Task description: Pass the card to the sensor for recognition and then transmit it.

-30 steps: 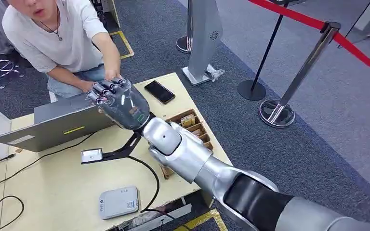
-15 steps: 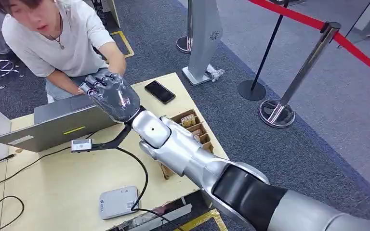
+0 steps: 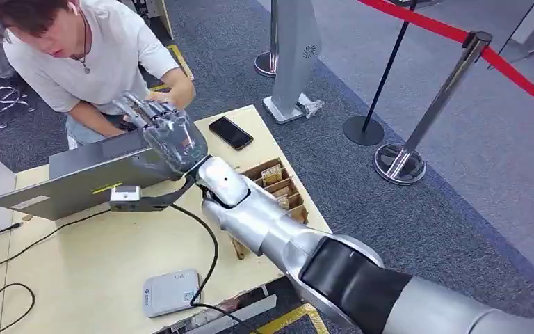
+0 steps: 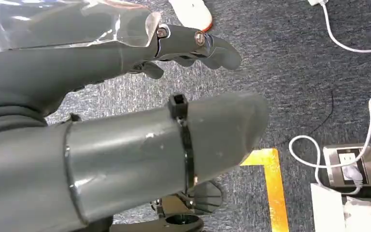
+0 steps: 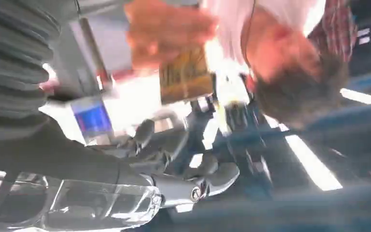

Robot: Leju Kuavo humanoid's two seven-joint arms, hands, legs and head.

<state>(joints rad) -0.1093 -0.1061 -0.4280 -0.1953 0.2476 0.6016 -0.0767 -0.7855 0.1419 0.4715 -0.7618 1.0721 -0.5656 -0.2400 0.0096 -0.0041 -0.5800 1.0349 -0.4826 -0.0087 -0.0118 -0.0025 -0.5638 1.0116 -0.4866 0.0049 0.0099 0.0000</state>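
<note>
Between robot hand and person, laptop stands.

high head view over table; close wrist views

Pale matt wooden table, glossy black phone.

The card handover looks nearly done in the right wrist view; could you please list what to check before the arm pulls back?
1. Card gripped by the person's hand: ok.
2. Right hand free of the card: cannot tell, blurred.
3. Right hand clear of the laptop lid: cannot tell.
4. Phone lying apart from the arm: ok.
5. Left hand holding nothing: ok.
</note>
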